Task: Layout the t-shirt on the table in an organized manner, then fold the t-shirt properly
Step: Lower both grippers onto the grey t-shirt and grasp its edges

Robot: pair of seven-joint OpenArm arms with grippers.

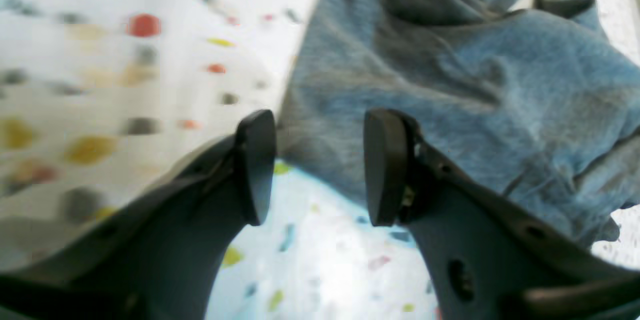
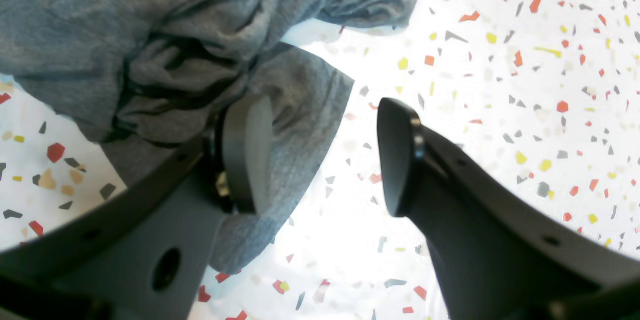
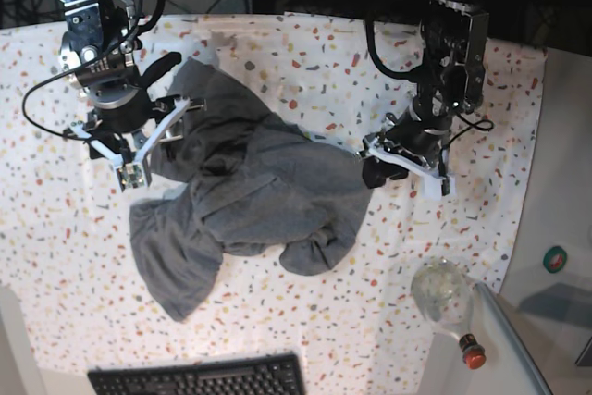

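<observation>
The grey t-shirt (image 3: 245, 187) lies crumpled in a heap on the middle of the speckled table (image 3: 305, 62). My right gripper (image 3: 178, 90) is at the shirt's upper left corner. In the right wrist view it (image 2: 322, 110) stands open, one finger over bunched shirt fabric (image 2: 165, 60) and the other over bare table (image 2: 500, 85). My left gripper (image 3: 373, 173) sits at the shirt's right edge. In the left wrist view it (image 1: 320, 120) is open, with the shirt (image 1: 450, 85) just beyond its fingertips and table (image 1: 100, 85) beside it. Nothing is gripped.
A black keyboard (image 3: 199, 378) lies at the front edge. A clear glass bottle with a red cap (image 3: 444, 298) rests on its side at the front right, near the cloth's edge. Cables and dark equipment stand along the back.
</observation>
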